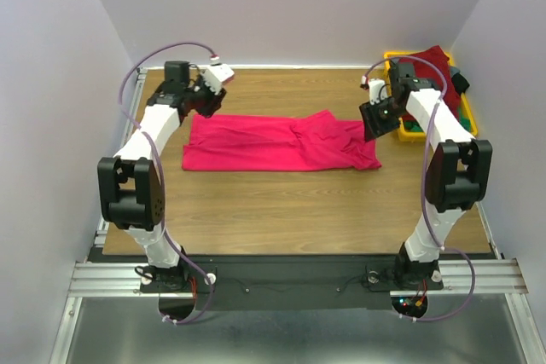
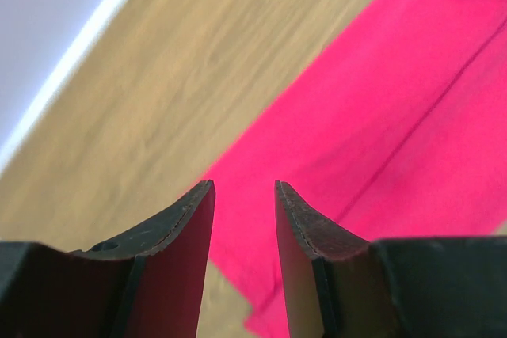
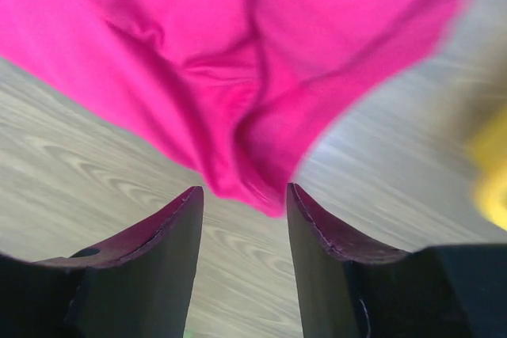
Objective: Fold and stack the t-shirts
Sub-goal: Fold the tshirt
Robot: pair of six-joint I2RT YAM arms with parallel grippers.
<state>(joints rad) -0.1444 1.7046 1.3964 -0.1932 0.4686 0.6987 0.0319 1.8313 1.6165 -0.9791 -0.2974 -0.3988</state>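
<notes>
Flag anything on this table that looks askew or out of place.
The crimson t-shirt lies flat on the table, but its right end is bunched and wrinkled, unlike the smoother left end. At the far right, a maroon t-shirt is heaped over the rim of the yellow bin. Nothing looks damaged.

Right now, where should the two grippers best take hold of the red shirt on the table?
Probably pinch the shirt at its two short ends, from above: left gripper on the left edge, right gripper on the right corner. It lies as a long flat band.
</notes>
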